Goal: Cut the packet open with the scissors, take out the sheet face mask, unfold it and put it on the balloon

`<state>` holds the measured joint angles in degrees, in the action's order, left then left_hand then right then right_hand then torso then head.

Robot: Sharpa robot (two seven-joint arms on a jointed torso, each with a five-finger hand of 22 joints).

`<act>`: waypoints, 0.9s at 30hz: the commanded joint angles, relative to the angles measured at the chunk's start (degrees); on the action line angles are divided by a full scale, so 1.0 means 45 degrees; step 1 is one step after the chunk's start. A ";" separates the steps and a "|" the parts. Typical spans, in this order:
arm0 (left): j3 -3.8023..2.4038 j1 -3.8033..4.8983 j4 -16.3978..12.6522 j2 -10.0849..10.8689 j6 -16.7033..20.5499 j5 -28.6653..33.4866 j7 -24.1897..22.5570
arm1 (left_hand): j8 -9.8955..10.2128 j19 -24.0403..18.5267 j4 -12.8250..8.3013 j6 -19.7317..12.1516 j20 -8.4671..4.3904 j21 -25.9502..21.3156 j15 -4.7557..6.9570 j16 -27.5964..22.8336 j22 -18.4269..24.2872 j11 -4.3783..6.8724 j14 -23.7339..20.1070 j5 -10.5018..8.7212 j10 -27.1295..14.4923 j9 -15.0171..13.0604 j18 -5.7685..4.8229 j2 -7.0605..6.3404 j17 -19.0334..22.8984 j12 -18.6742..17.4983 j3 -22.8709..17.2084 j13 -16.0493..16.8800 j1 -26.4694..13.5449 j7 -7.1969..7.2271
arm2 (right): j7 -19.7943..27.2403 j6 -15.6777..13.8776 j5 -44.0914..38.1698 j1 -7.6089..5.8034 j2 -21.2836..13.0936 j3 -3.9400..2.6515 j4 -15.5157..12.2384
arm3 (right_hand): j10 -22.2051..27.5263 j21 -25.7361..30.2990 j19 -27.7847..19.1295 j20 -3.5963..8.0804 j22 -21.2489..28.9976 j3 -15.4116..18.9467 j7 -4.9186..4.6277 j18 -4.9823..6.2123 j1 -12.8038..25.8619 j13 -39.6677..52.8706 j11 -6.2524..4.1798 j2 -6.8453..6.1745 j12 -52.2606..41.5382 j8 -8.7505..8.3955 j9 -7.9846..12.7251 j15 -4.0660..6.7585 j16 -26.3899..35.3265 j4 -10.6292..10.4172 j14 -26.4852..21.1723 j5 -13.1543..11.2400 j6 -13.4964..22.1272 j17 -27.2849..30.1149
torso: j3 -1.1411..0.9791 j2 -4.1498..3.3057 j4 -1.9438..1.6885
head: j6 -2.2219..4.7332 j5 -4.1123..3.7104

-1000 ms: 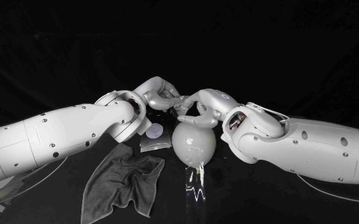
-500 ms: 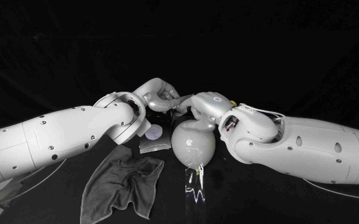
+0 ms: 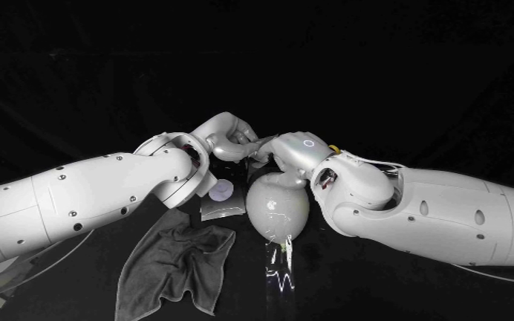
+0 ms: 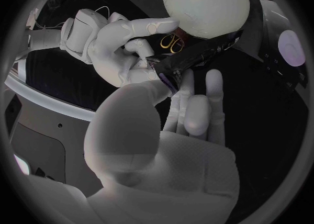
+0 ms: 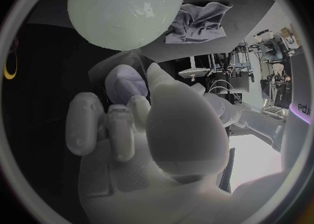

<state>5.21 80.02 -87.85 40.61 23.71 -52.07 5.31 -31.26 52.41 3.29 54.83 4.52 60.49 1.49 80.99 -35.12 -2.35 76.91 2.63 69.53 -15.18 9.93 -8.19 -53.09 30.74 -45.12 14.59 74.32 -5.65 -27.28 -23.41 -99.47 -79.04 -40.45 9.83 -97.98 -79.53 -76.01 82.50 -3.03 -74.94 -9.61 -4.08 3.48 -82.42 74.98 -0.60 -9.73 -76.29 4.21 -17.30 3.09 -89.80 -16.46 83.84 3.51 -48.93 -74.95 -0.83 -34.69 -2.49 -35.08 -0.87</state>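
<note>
Grey cloth [image 3: 177, 258] lies on the table at far left, out of play. My left hand [image 3: 223, 137] clamps the near end of the dark packet [image 4: 196, 59] — thumb on top, fingers beneath. The packet is held between the two hands, its long axis running from the left palm toward the balloon [image 3: 276, 206], which sits just on the robot's side of both hands. The right hand [image 3: 291, 150] pinches the packet's edge beside the left thumb. The scissors [image 4: 171, 42] lie close behind that pinch — I judge the right hand nearer to them.
</note>
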 commanded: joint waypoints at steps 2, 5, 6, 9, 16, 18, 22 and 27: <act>-0.0014 0.0015 -0.0121 -0.0014 -0.0006 -0.0140 -0.0357 | -0.0469 -0.0018 -0.0070 0.0084 -0.0014 0.0100 0.0071 0.0060 -0.0027 0.0186 0.0003 0.0034 0.0183 -0.0483 0.0133 0.0013 -0.0024 -0.0006 -0.0022 0.0023 0.0077 -0.0009 | -0.0503 -0.0177 -0.0597 -0.0012 -0.0036 -0.0017 -0.0038 | -0.0182 -0.0240 0.0175 -0.0005 -0.2539 -0.0135 -0.0087 -0.0154 -0.0165 0.1152 0.0027 0.0024 -0.0180 0.0106 0.0009 0.0090 -0.0044 0.0008 0.1370 -0.0035 -0.0162 -0.3345 | 0.0001 0.0006 0.0019 | -0.0007 0.0010; -0.0014 0.0015 -0.0146 0.0004 0.0058 -0.0148 -0.0415 | -0.0472 -0.0015 -0.0074 0.0086 -0.0015 0.0107 0.0072 0.0069 -0.0031 0.0187 0.0013 0.0034 0.0184 -0.0485 0.0133 0.0012 -0.0047 0.0000 -0.0027 0.0027 0.0079 -0.0009 | -0.0547 -0.0171 -0.0627 -0.0012 -0.0041 -0.0017 -0.0015 | -0.0195 -0.0283 0.0202 -0.0003 -0.2549 -0.0150 -0.0136 -0.0163 -0.0167 0.1146 0.0049 0.0018 -0.0183 0.0107 0.0017 0.0082 -0.0044 0.0010 0.1370 -0.0035 -0.0170 -0.3345 | -0.0007 0.0007 0.0022 | 0.0001 0.0017; -0.0014 0.0015 -0.0157 0.0010 0.0076 -0.0149 -0.0432 | -0.0472 -0.0015 -0.0074 0.0086 -0.0015 0.0107 0.0072 0.0069 -0.0031 0.0187 0.0013 0.0034 0.0184 -0.0485 0.0133 0.0012 -0.0047 0.0000 -0.0027 0.0027 0.0079 -0.0009 | -0.0557 -0.0168 -0.0633 -0.0012 -0.0038 -0.0017 -0.0005 | -0.0195 -0.0283 0.0202 -0.0003 -0.2549 -0.0150 -0.0136 -0.0163 -0.0167 0.1146 0.0049 0.0018 -0.0183 0.0107 0.0017 0.0082 -0.0044 0.0010 0.1370 -0.0035 -0.0170 -0.3345 | -0.0009 0.0009 0.0023 | 0.0001 0.0016; -0.0014 0.0015 -0.0196 0.0025 0.0124 -0.0152 -0.0480 | -0.0472 -0.0015 -0.0074 0.0086 -0.0015 0.0107 0.0072 0.0069 -0.0031 0.0187 0.0013 0.0034 0.0184 -0.0485 0.0133 0.0012 -0.0047 0.0000 -0.0027 0.0027 0.0079 -0.0009 | -0.0580 -0.0169 -0.0647 -0.0012 -0.0014 -0.0017 0.0027 | -0.0214 -0.0309 0.0219 -0.0007 -0.2555 -0.0161 -0.0176 -0.0169 -0.0173 0.1149 0.0075 0.0008 -0.0196 0.0088 0.0032 0.0069 -0.0044 0.0013 0.1370 -0.0034 -0.0138 -0.3345 | -0.0009 0.0005 0.0022 | -0.0009 0.0007; -0.0015 0.0015 -0.0322 0.0045 0.0216 -0.0155 -0.0577 | -0.0488 -0.0001 -0.0087 0.0096 -0.0022 0.0140 0.0076 0.0107 -0.0047 0.0190 0.0056 0.0035 0.0193 -0.0491 0.0135 0.0003 -0.0130 0.0034 -0.0046 0.0044 0.0078 -0.0009 | -0.0604 -0.0242 -0.0653 -0.0010 0.0113 -0.0019 0.0123 | -0.0327 -0.0505 0.0328 -0.0024 -0.2608 -0.0186 -0.0214 -0.0212 -0.0187 0.1227 0.0113 -0.0018 -0.0318 0.0021 0.0080 0.0035 -0.0044 0.0013 0.1370 -0.0029 -0.0016 -0.3345 | -0.0003 0.0000 0.0020 | -0.0008 -0.0034; -0.0015 0.0015 -0.0354 0.0049 0.0231 -0.0155 -0.0587 | -0.0488 -0.0001 -0.0087 0.0096 -0.0022 0.0140 0.0076 0.0107 -0.0047 0.0190 0.0056 0.0035 0.0193 -0.0491 0.0135 0.0003 -0.0130 0.0034 -0.0046 0.0044 0.0078 -0.0009 | -0.0611 -0.0274 -0.0653 -0.0010 0.0124 -0.0019 0.0143 | -0.0395 -0.0599 0.0379 -0.0028 -0.2634 -0.0204 -0.0229 -0.0232 -0.0194 0.1283 0.0119 -0.0002 -0.0398 0.0021 0.0085 0.0031 -0.0044 0.0013 0.1370 -0.0016 -0.0016 -0.3345 | -0.0003 0.0001 0.0012 | -0.0005 -0.0039; -0.0015 0.0015 -0.0385 0.0054 0.0250 -0.0156 -0.0603 | -0.0490 0.0001 -0.0090 0.0097 -0.0023 0.0145 0.0077 0.0113 -0.0050 0.0191 0.0063 0.0034 0.0194 -0.0492 0.0135 0.0002 -0.0145 0.0039 -0.0050 0.0047 0.0078 -0.0008 | -0.0621 -0.0316 -0.0653 -0.0009 0.0106 -0.0020 0.0136 | -0.0442 -0.0664 0.0417 -0.0036 -0.2651 -0.0237 -0.0279 -0.0245 -0.0212 0.1304 0.0146 0.0012 -0.0438 0.0047 0.0087 0.0016 -0.0044 0.0019 0.1370 -0.0003 -0.0066 -0.3345 | 0.0003 0.0004 0.0005 | -0.0010 -0.0036; -0.0015 0.0015 -0.0404 0.0061 0.0296 -0.0156 -0.0649 | -0.0494 0.0007 -0.0096 0.0098 -0.0025 0.0158 0.0078 0.0127 -0.0057 0.0192 0.0079 0.0035 0.0194 -0.0494 0.0136 0.0000 -0.0175 0.0050 -0.0060 0.0053 0.0080 -0.0008 | -0.0633 -0.0398 -0.0659 -0.0007 0.0048 -0.0021 0.0067 | -0.0560 -0.0855 0.0523 -0.0075 -0.2702 -0.0310 -0.0413 -0.0286 -0.0251 0.1376 0.0236 0.0024 -0.0554 0.0122 0.0083 -0.0048 -0.0044 0.0035 0.1370 0.0022 -0.0226 -0.3345 | -0.0001 0.0015 0.0019 | -0.0013 -0.0016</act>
<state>5.21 80.05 -89.09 41.12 25.21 -52.57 4.34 -31.26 52.41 3.11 54.99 4.51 60.96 1.50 81.20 -35.29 -2.35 77.31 2.62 69.53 -15.17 9.80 -8.25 -53.79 30.73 -45.31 14.76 74.26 -5.72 -29.32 -24.33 -101.24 -79.02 -40.20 9.82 -97.69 -81.59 -79.53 83.76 -3.17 -74.95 -10.70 -5.62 2.60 -82.95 74.94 0.41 -9.80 -78.44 4.64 -16.87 3.07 -89.74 -16.28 83.82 3.52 -49.91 -74.95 -0.84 -34.67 -2.42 -35.12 -1.01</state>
